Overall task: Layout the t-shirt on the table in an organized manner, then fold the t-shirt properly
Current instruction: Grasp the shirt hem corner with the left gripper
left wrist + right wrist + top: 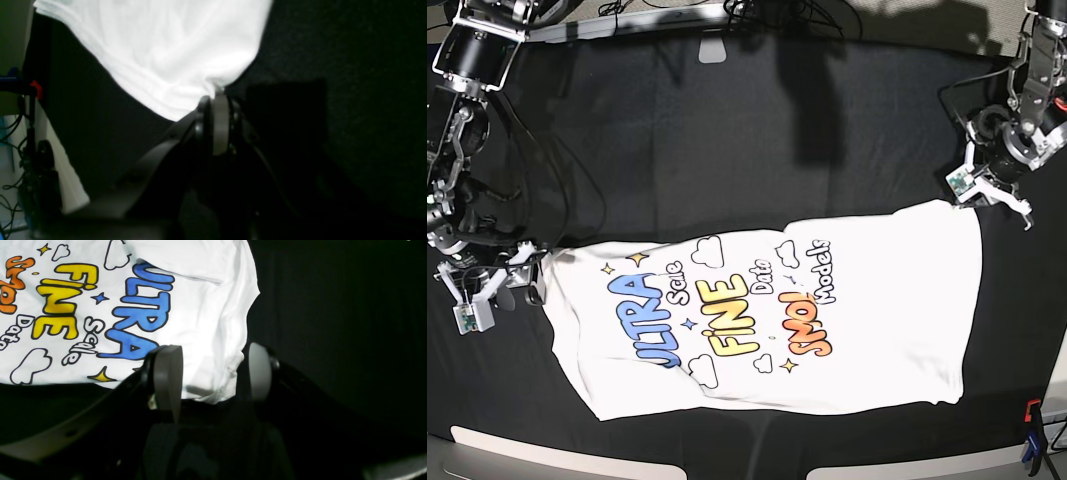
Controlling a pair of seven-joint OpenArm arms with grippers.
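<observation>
The white t-shirt (pixel 767 325) lies print-up on the black table (pixel 727 140), with its blue, yellow and orange lettering showing. My left gripper (pixel 218 96) is shut on a plain white corner of the t-shirt (pixel 173 50); in the base view the left gripper (pixel 980 195) is at the shirt's far right corner. My right gripper (pixel 213 370) is open, and its fingers (pixel 166 373) straddle the shirt's edge (pixel 213 323) beside the blue lettering. In the base view the right gripper (pixel 522 275) is at the shirt's left end.
A red-and-blue clamp (pixel 1030 425) sits at the near right table corner, and the same clamp (pixel 35 89) shows at the left of the left wrist view. Cables (pixel 767 12) run along the far edge. The table's pale front rim (pixel 527 450) is close below the shirt.
</observation>
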